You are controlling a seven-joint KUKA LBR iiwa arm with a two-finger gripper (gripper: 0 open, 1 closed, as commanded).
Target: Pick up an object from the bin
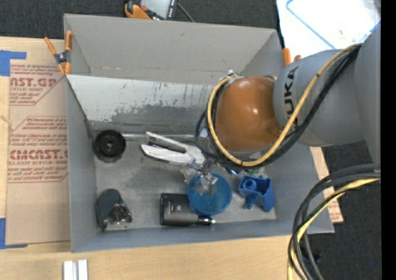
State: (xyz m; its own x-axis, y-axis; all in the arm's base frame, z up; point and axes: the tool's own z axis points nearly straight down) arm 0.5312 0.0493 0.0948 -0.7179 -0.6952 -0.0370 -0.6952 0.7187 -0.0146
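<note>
My gripper (202, 171) hangs under the arm's orange dome, low in the bin's right half. It is right above the upper left edge of a blue round dish-like thing (210, 197) on the bin floor. Just to its left lies a white tong-like tool (166, 148), its near end reaching under the gripper. A blue plastic bracket (257, 191) sits to the right of the blue round thing. A black rectangular device (179, 209) lies against the blue round thing's left side.
A black round knob (109, 144) rests at the left of the bin floor. A dark grey lump-shaped object (111, 208) lies in the front left corner. The arm and its cables cover the bin's right wall.
</note>
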